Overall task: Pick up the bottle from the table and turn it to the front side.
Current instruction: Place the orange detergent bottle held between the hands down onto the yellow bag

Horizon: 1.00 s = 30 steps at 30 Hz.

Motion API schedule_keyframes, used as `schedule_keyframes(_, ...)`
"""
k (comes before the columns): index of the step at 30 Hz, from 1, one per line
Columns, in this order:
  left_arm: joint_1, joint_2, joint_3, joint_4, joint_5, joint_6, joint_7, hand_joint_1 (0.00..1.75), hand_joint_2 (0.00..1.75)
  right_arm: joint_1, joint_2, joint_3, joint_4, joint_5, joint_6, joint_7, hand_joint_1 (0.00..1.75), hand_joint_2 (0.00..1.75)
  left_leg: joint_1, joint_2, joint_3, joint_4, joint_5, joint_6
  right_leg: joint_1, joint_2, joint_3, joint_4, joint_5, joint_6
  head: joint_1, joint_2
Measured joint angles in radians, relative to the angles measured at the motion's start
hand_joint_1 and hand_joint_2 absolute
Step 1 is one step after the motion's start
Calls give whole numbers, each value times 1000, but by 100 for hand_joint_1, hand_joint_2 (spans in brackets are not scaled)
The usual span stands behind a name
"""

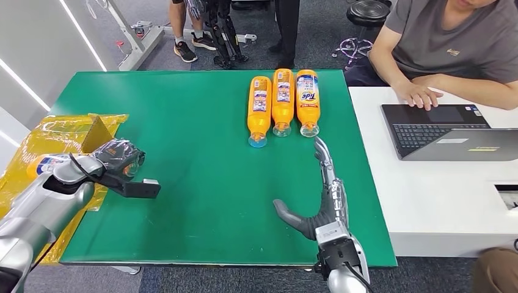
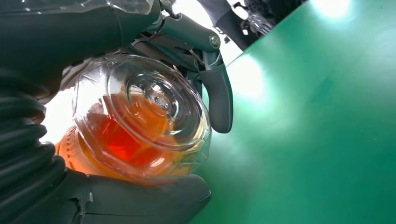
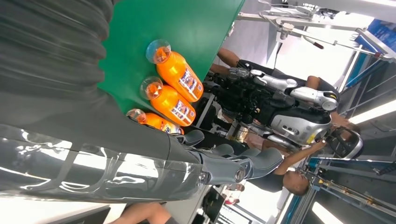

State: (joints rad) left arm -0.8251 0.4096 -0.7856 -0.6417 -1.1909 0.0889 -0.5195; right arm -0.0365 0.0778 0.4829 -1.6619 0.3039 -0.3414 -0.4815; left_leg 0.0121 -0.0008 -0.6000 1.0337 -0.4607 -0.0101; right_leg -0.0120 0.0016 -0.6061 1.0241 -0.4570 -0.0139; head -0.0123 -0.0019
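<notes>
Fingers, left: closed round a bottle [image 2: 140,130]; thumb below, darker fingers [image 2: 217,93] wrapped over the top, as seen in the left wrist view. Left hand [image 1: 119,162] is held over the left part of the tabletop [image 1: 201,201], beside a yellow bag [image 1: 36,146].
Fingers, right: spread and straight, nothing held. Right hand [image 1: 321,204] is extended toward the row, fingertips just short of the rightmost bottle's cap.
Held bottle: clear cap faces the wrist camera, orange spout and neck inside; label side cannot be told from this view.
Row: three orange bottles [image 1: 283,101] lie side by side at the far edge, caps toward the robot. Blue brand print is up on the rightmost; the other two show what looks like fine-print labels.
Handling: judged light-to-moderate, liquid-filled, so weight is expected to shift when rotated. Plastic wall likely smooth, somewhat slippery and slightly yielding; not fragile.
Grip point: mid-body, on the labelled section, is judged best; neck and cap end are too narrow for a stable roll.
Risk: slip within the fingers during rotation.
</notes>
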Motion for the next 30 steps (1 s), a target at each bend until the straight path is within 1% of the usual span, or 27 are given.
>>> schedule_keyframes(6,-2,-7,-38,38,10,-34,-24,175,175,0,0,0,1,-8,0,-1,0,175,0,0,0,0,0,0,0,0,0,0,0,0,0,0)
schedule_keyframes(11,1,-6,-64,67,18,-37,-32,175,175,0,0,-2,7,-12,0,-2,0,175,0,0,0,0,0,0,0,0,0,0,0,0,0,0)
schedule_keyframes(15,3,-4,-75,77,35,-38,-45,175,175,0,0,-2,15,-24,3,-8,0,175,0,0,0,0,0,0,0,0,0,0,0,0,0,0)
schedule_keyframes(21,10,-3,-111,91,57,-72,-73,175,175,-7,0,-2,34,-38,-4,-20,0,175,0,0,0,0,0,0,0,0,0,0,0,0,0,0)
schedule_keyframes(27,15,-2,-136,98,68,-41,-63,175,175,-10,-1,-2,43,-41,-15,-21,0,175,0,-1,1,0,0,0,0,-1,1,0,0,0,0,0)
schedule_keyframes(28,15,-2,-137,99,70,-37,-61,151,175,-10,-1,-2,43,-41,-17,-21,0,175,0,-1,1,0,0,0,0,-1,1,0,0,0,0,0)
schedule_keyframes(30,16,-1,-141,100,71,-33,-58,65,175,-10,-1,-2,44,-41,-17,-21,0,175,0,-1,1,0,0,-1,0,-1,1,0,0,0,0,0)
